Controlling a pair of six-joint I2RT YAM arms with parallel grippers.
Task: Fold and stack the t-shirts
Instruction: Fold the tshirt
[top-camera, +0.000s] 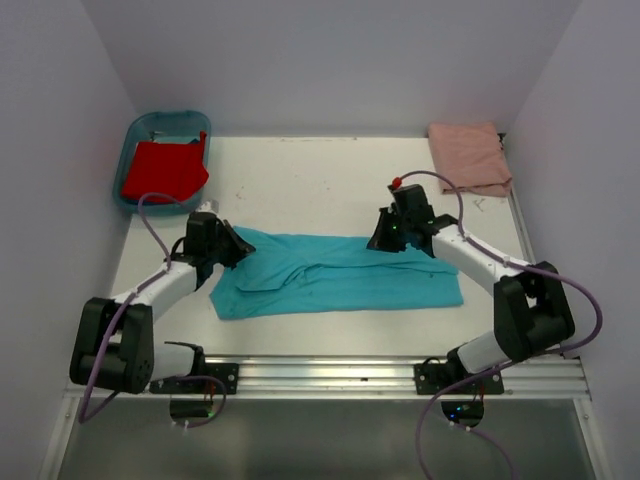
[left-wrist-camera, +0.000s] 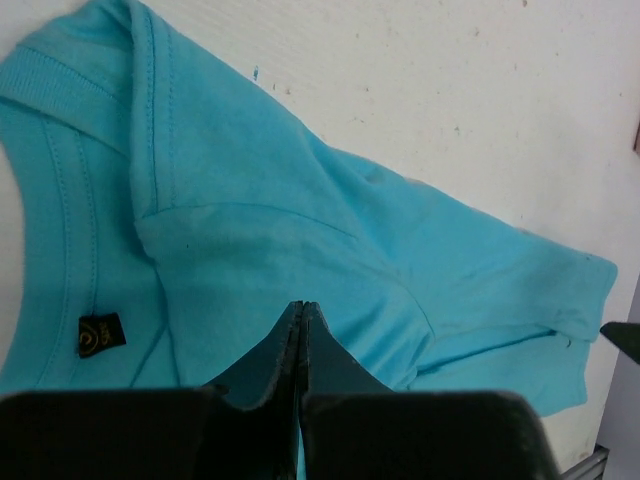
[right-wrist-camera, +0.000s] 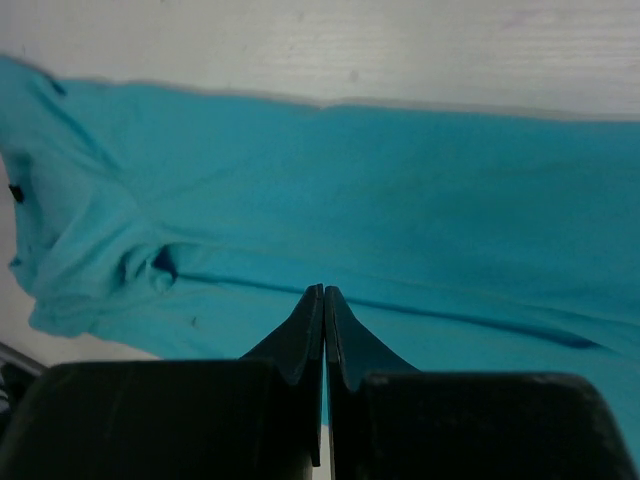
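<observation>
A turquoise t-shirt (top-camera: 340, 275) lies folded into a long band across the middle of the table. Its dark neck label (left-wrist-camera: 101, 334) shows in the left wrist view. My left gripper (top-camera: 238, 245) is shut just above the shirt's far left corner, near the collar and sleeve (left-wrist-camera: 303, 305). My right gripper (top-camera: 378, 240) is shut over the shirt's far edge, right of the middle (right-wrist-camera: 324, 290). No cloth shows between either pair of fingers. A red t-shirt (top-camera: 165, 168) lies crumpled in the tub. A salmon-pink t-shirt (top-camera: 468, 155) lies folded at the back right corner.
The blue plastic tub (top-camera: 135, 135) stands at the back left corner against the wall. White walls close in the table on three sides. A metal rail (top-camera: 330, 372) runs along the near edge between the arm bases.
</observation>
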